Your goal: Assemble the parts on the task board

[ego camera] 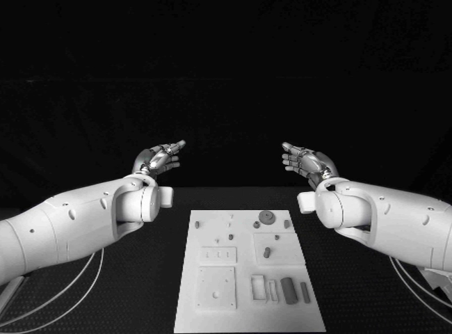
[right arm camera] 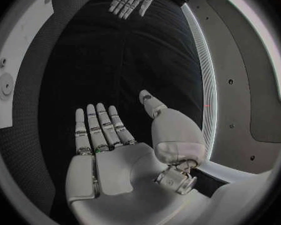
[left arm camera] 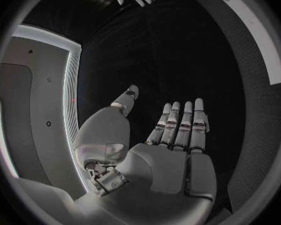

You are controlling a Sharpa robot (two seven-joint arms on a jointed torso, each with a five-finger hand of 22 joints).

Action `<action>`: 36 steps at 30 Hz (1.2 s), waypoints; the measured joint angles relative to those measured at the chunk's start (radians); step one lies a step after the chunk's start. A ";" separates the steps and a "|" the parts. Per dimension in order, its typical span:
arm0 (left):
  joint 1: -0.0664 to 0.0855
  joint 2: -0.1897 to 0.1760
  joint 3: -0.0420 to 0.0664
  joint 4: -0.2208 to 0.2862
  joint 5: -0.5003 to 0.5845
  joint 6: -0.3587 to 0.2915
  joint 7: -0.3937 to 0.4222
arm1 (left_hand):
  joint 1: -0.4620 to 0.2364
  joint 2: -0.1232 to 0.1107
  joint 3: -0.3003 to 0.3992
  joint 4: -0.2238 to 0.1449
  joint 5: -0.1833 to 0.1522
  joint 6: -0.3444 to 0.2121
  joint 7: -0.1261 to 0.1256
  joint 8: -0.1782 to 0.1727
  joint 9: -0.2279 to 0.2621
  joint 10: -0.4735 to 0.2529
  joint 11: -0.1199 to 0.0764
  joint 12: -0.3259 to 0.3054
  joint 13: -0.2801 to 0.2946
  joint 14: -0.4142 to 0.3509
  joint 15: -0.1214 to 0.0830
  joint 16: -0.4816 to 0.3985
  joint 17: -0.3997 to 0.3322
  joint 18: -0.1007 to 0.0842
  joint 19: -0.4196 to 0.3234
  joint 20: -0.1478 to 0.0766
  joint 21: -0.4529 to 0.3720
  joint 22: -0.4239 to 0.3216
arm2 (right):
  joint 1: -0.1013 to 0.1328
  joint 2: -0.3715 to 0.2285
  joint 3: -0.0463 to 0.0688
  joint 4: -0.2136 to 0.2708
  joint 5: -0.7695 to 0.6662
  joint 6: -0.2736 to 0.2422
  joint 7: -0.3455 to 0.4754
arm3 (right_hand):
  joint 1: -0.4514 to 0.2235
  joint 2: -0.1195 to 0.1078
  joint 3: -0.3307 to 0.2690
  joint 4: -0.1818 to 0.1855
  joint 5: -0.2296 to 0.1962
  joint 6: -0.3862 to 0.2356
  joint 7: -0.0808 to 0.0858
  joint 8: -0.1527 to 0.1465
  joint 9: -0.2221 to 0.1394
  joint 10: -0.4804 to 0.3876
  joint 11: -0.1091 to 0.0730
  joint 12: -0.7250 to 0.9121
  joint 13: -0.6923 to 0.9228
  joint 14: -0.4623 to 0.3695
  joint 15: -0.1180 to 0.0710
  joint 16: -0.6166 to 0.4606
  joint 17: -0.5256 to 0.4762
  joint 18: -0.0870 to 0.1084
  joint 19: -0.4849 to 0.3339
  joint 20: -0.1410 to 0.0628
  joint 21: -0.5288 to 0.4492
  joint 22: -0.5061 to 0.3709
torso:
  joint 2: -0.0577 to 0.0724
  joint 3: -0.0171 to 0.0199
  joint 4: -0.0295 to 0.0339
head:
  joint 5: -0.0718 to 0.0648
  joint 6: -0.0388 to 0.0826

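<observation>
The white task board (ego camera: 244,316) lies on the black table in front of me, between my two arms. Small grey parts lie on it: a round disc (ego camera: 268,218) near its far edge, a short cylinder (ego camera: 288,290) and flat bars (ego camera: 258,287) near its front right. My left hand (ego camera: 158,161) is raised beyond the board's far left, palm towards me, fingers apart and holding nothing (left arm camera: 172,150). My right hand (ego camera: 307,163) mirrors it at the far right, also open and empty (right arm camera: 115,150). The board's edge (left arm camera: 253,30) (right arm camera: 15,60) shows in both wrist views.
Recessed square plates (ego camera: 217,288) sit on the board's left half. Thin cables (ego camera: 46,306) trail along the table under my left arm, and more cables (ego camera: 427,306) run under the right arm. Black table surface (ego camera: 135,292) surrounds the board on both sides.
</observation>
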 measured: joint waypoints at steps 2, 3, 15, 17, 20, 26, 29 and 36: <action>0.025 0.016 -0.012 -0.053 -0.001 0.040 -0.035 | 0.011 -0.001 0.004 -0.003 0.000 0.006 0.003 0.004 0.008 0.010 0.003 0.000 0.001 0.006 0.002 0.003 0.009 0.000 0.006 0.003 0.000 0.010 | 0.027 0.011 -0.014 -0.048 -0.005 0.060 -0.037 | 0.023 -0.002 0.005 -0.019 0.003 0.008 0.003 0.009 0.005 0.012 0.004 0.004 0.001 0.011 0.002 0.011 0.006 0.000 0.016 0.002 0.002 0.015 | 0.000 -0.0004 0.0000 | 0.000 0.000; 0.035 0.022 -0.017 -0.072 -0.001 0.056 -0.049 | 0.011 -0.001 0.004 -0.003 0.000 0.006 0.003 0.004 0.009 0.010 0.003 0.000 0.001 0.006 0.002 0.003 0.010 0.000 0.006 0.003 0.003 0.011 | 0.037 0.015 -0.019 -0.066 -0.007 0.085 -0.053 | 0.032 -0.003 0.007 -0.028 0.004 0.013 0.003 0.011 0.007 0.018 0.003 0.007 0.001 0.016 0.001 0.011 0.008 0.000 0.023 0.005 0.002 0.020 | 0.000 -0.0004 -0.0001 | 0.000 0.000; 0.073 0.046 -0.055 -0.154 -0.010 0.192 -0.153 | 0.027 0.015 0.010 -0.009 0.000 0.044 0.034 0.025 0.016 0.066 0.027 0.023 0.010 0.075 0.006 0.047 0.025 0.000 0.062 -0.018 0.033 0.026 | 0.082 0.067 -0.049 -0.224 -0.151 0.284 -0.176 | 0.145 -0.023 0.049 -0.113 0.004 0.086 0.008 0.056 0.025 0.124 0.015 0.035 0.007 0.147 0.022 0.075 0.038 0.047 0.136 0.018 0.008 0.035 | -0.001 -0.0024 -0.0001 | -0.003 -0.002; 0.069 0.040 -0.058 -0.143 -0.017 0.209 -0.154 | 0.043 0.019 0.017 -0.016 0.000 0.077 0.044 0.041 0.022 0.116 0.036 0.046 0.020 0.130 0.009 0.077 0.036 0.000 0.104 -0.032 0.054 0.034 | 0.081 0.074 -0.049 -0.254 -0.290 0.284 -0.178 | 0.165 -0.027 0.055 -0.120 0.004 0.105 0.010 0.064 0.027 0.150 0.018 0.043 0.009 0.178 0.022 0.086 0.044 0.054 0.160 0.018 0.009 0.035 | -0.002 -0.0050 -0.0002 | -0.004 -0.003; 0.069 0.026 -0.059 -0.124 -0.026 0.225 -0.154 | 0.066 0.031 0.034 -0.033 0.004 0.161 0.058 0.076 0.028 0.231 0.048 0.100 0.042 0.235 0.000 0.130 0.055 0.015 0.171 -0.050 0.086 0.047 | 0.081 0.074 -0.048 -0.268 -0.444 0.282 -0.182 | 0.199 -0.035 0.068 -0.132 0.004 0.143 0.015 0.078 0.031 0.199 0.019 0.058 0.012 0.234 0.017 0.107 0.055 0.072 0.206 0.019 0.015 0.035 | -0.002 -0.0068 -0.0003 | -0.005 -0.002; 0.070 -0.018 -0.058 -0.081 -0.080 0.264 -0.155 | 0.204 0.056 0.156 -0.094 0.007 0.296 0.053 0.105 0.012 0.372 0.024 0.140 0.060 0.406 -0.051 0.205 0.103 0.039 0.313 -0.099 0.152 0.078 | 0.081 0.075 -0.048 -0.270 -0.719 0.303 -0.218 | 0.255 -0.058 0.107 -0.140 0.004 0.216 0.026 0.098 0.038 0.289 0.016 0.077 0.013 0.335 -0.007 0.142 0.084 0.103 0.298 0.022 0.027 0.033 | 0.003 -0.0058 0.0003 | -0.006 0.003; 0.070 -0.031 -0.057 -0.057 -0.100 0.284 -0.156 | 0.214 0.046 0.165 -0.096 0.007 0.323 0.048 0.105 0.004 0.404 0.015 0.140 0.063 0.446 -0.066 0.228 0.123 0.038 0.349 -0.114 0.171 0.089 | 0.081 0.071 -0.048 -0.262 -0.838 0.312 -0.233 | 0.268 -0.071 0.115 -0.140 0.004 0.248 0.031 0.104 0.041 0.333 0.007 0.085 0.017 0.388 -0.027 0.162 0.107 0.118 0.350 0.018 0.044 0.033 | 0.008 -0.0053 0.0026 | -0.008 0.004; 0.073 -0.093 -0.055 0.063 -0.143 0.304 -0.162 | 0.270 -0.016 0.167 -0.107 0.007 0.349 0.047 0.105 -0.002 0.452 0.003 0.145 0.074 0.501 -0.086 0.258 0.161 0.035 0.398 -0.138 0.202 0.112 | 0.081 0.066 -0.048 -0.232 -1.076 0.316 -0.256 | 0.296 -0.091 0.126 -0.143 0.004 0.306 0.042 0.107 0.049 0.453 -0.031 0.111 0.039 0.542 -0.099 0.235 0.191 0.140 0.516 -0.018 0.097 0.035 | 0.032 0.0007 0.0129 | -0.009 0.014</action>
